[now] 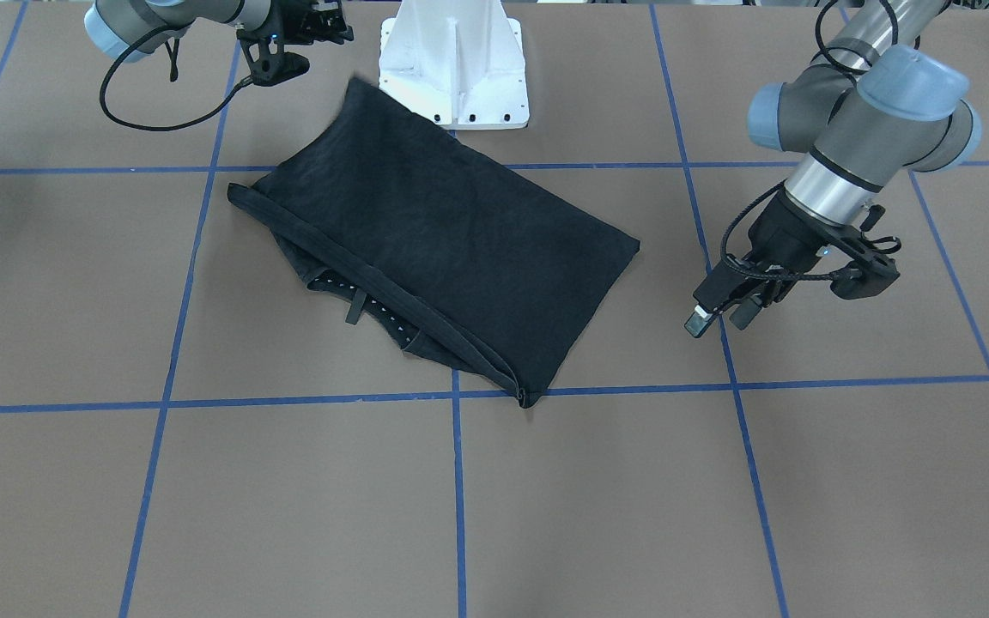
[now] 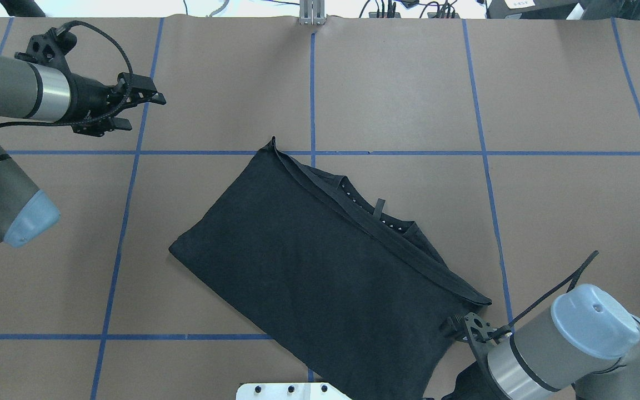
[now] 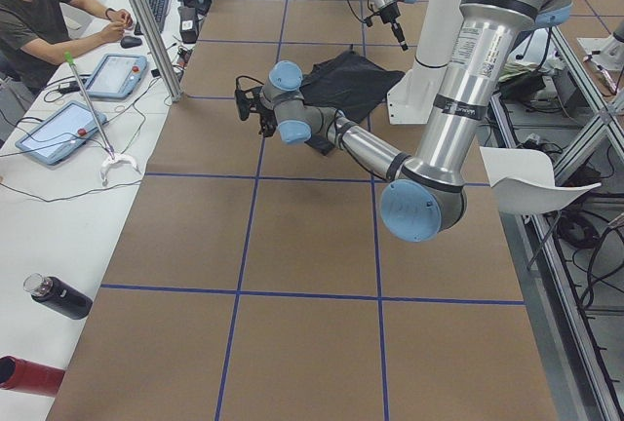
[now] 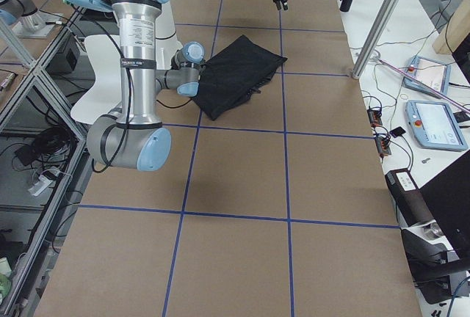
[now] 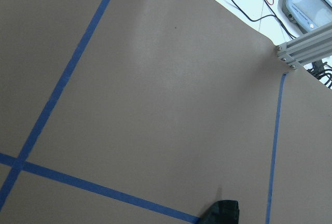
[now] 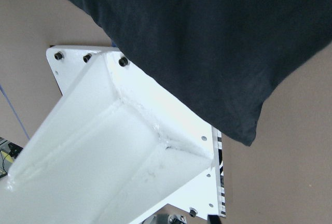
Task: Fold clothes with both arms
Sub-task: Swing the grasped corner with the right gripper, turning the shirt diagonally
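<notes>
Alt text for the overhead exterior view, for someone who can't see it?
A black T-shirt lies on the table, folded into a slanted rectangle, collar showing along its far edge. The left gripper hovers open at far left; the right arm reaches in at the shirt's near-right corner.

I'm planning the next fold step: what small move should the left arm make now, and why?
Probably bring the left tool toward the nearest corner of the T-shirt. The tool hovers over bare table, apart from the cloth, jaws open and holding nothing, while the shirt lies folded over in a long slanted shape that looks ready for another fold.
</notes>
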